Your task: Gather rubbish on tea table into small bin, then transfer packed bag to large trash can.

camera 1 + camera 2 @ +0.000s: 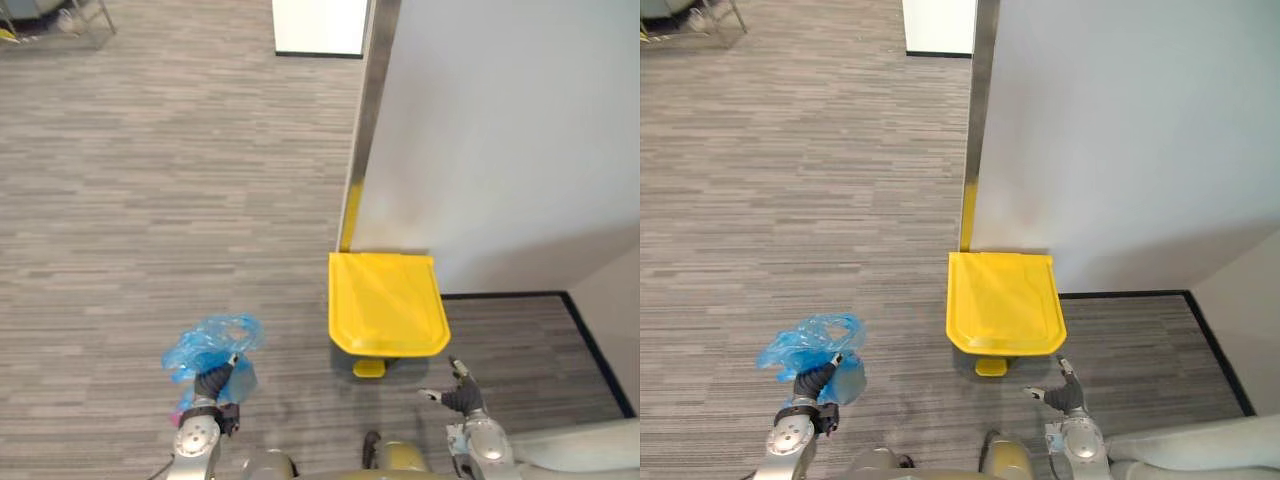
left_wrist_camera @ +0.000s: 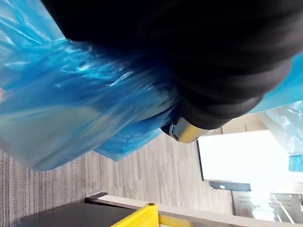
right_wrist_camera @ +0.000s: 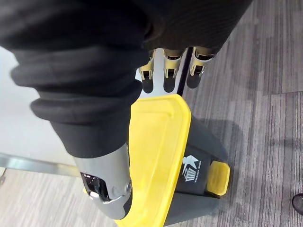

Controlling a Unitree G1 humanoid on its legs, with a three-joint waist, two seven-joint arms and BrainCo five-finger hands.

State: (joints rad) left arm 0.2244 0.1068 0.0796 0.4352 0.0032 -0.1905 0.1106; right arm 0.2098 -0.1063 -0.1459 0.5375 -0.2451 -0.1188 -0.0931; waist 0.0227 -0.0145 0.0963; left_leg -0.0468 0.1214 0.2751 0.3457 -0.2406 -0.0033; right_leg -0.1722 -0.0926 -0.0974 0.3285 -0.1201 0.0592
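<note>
Nearing the trash can [image 3: 194, 201].
The blue bag [image 1: 210, 345] is clutched by the left hand [image 1: 213, 383]; the right hand [image 1: 462, 398] is held with fingers [image 3: 170, 75] straight, empty; the yellow lid [image 1: 385, 300] is yet to be opened.

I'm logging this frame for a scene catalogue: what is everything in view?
bag: one, blue plastic, bunched in the left hand, above the floor.
trash can: one, yellow lid shut, dark body, standing against the wall.
pedal: one, yellow, at the trash can's front foot.
wall: one, white, behind the trash can.
metal strip: one, silver, along the wall's edge.
floor: grey striped carpet.
left hand: one, closed on the bag.
right hand: one, fingers straight, near the trash can.
</note>
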